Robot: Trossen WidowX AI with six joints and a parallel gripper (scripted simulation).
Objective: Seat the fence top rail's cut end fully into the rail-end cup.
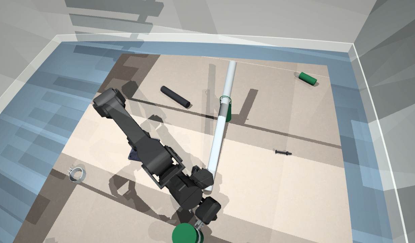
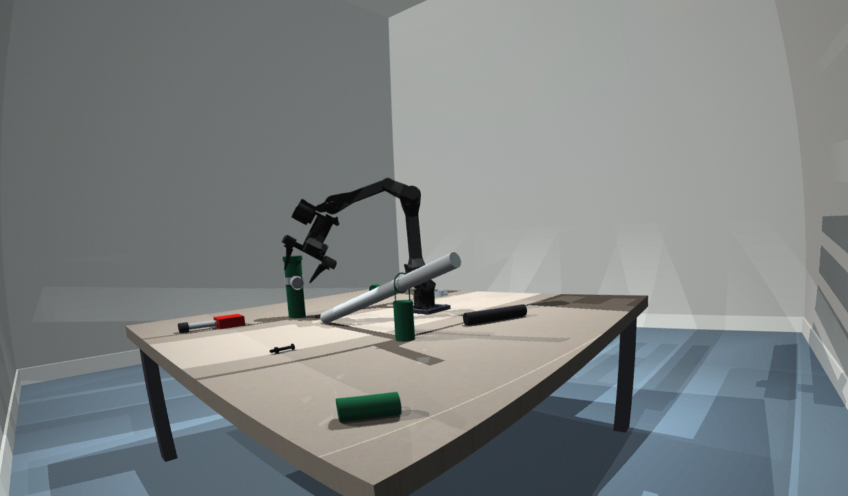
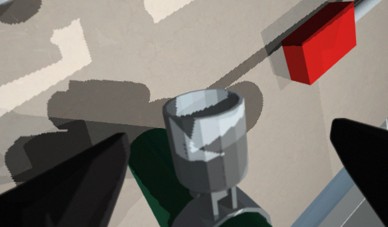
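The pincer (image 3: 227, 176) is spread wide and grips nothing; in the wrist view its two dark fingers sit at the lower left and lower right of the frame, straddling the grey rail-end cup (image 3: 206, 139), which hangs on the brace band (image 3: 244, 217) of the big green post (image 2: 294, 286). The rail (image 1: 219, 127) runs from the upper middle of the top view down to the lower middle, threaded through the loop cap (image 1: 225, 99) on the small post (image 2: 404, 320), its cut end (image 2: 329, 317) resting low on the desk (image 2: 476, 382), apart from the cup. It looks like a long, stiff, smooth tube, likely to slip or pivot in the loop, so a hold near the cut end seems best for steering it into the cup.
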